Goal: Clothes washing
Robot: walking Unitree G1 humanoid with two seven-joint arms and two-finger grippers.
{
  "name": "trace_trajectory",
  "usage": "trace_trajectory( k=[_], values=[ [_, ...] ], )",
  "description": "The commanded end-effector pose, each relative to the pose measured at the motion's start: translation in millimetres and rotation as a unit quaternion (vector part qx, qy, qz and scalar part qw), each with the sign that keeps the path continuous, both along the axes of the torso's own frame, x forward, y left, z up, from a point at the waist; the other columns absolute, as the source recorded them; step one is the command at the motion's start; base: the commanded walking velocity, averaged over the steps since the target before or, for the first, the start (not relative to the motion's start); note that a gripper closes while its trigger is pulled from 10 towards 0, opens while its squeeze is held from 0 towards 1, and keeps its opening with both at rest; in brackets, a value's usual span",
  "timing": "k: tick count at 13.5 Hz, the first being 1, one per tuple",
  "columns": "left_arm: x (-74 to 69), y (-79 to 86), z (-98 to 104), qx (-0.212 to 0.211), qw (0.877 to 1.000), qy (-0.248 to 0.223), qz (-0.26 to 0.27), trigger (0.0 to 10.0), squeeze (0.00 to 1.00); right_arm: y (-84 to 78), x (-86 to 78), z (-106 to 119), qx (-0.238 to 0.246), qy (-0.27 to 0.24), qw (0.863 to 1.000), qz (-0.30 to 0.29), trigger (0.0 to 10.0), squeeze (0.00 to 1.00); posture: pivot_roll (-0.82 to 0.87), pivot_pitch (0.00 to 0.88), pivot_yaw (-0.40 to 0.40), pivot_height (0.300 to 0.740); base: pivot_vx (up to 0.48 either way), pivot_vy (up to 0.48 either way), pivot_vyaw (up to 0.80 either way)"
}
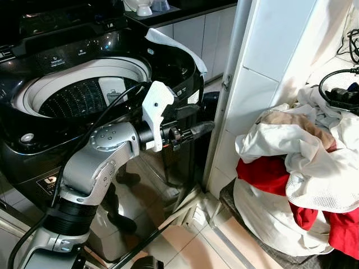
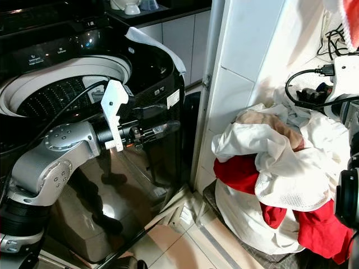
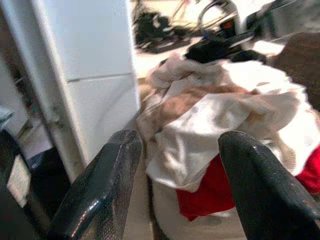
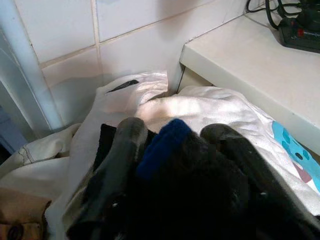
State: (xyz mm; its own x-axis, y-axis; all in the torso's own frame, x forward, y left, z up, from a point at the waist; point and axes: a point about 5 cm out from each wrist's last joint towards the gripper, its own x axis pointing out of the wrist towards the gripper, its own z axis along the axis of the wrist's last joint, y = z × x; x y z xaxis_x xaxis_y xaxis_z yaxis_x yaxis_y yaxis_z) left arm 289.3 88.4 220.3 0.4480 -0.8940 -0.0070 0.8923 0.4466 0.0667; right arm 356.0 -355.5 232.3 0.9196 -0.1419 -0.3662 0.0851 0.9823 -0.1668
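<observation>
Laundry pile (image 1: pixel 297 174) beside washer (image 1: pixel 84 84): right gripper (image 4: pixel 175 165) jaws clamped on dark garment (image 4: pixel 195 185), may drag white cloth (image 4: pixel 150 110); left gripper (image 3: pixel 175 185) jaws spread, empty, near washer front

- The tiled floor (image 1: pixel 185 238) carries the washer; its pale tiles show bare at 6 o'clock in the eye views, crossed by a metal threshold strip (image 1: pixel 224 242).
- A black top-loading washing machine (image 1: pixel 84 84) stands on the floor at 10 o'clock, lid up, drum open.
- A heap of laundry (image 1: pixel 291 174) sits on a raised dark base at 4 o'clock, against the white tiled wall: white cloths, a tan piece on top, red garments (image 2: pixel 241 171) below and between them.
- Under the heap the dark base (image 1: pixel 227 196) shows at its near edge.
- A white worktop (image 4: pixel 260 70) runs just beside the heap, bearing a black charger with cables (image 4: pixel 300 32).
</observation>
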Motion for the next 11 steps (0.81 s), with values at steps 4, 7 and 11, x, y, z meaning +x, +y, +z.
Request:
trace_trajectory(
  k=[4,7,11],
  values=[
    [-9.3,-4.0,5.8,-0.020,0.999,-0.002,-0.041,10.0,0.00,-1.2,0.2,6.5,0.006,-0.009,1.000,0.002,0.0,0.00,0.05,0.000,0.017,0.740,0.000,0.000,0.00],
    [-13.2,-5.7,9.7,-0.032,0.998,-0.009,-0.059,10.0,0.00,-5.1,-2.1,8.5,0.007,-0.010,1.000,-0.001,0.0,0.00,0.05,0.000,0.020,0.740,0.000,0.000,0.00],
    [-9.6,-3.7,13.3,-0.046,0.998,-0.009,-0.034,10.0,0.00,-10.9,-6.0,31.8,0.028,-0.043,0.999,0.012,0.0,0.00,0.04,0.000,0.023,0.740,0.000,0.000,0.00]
  ],
)
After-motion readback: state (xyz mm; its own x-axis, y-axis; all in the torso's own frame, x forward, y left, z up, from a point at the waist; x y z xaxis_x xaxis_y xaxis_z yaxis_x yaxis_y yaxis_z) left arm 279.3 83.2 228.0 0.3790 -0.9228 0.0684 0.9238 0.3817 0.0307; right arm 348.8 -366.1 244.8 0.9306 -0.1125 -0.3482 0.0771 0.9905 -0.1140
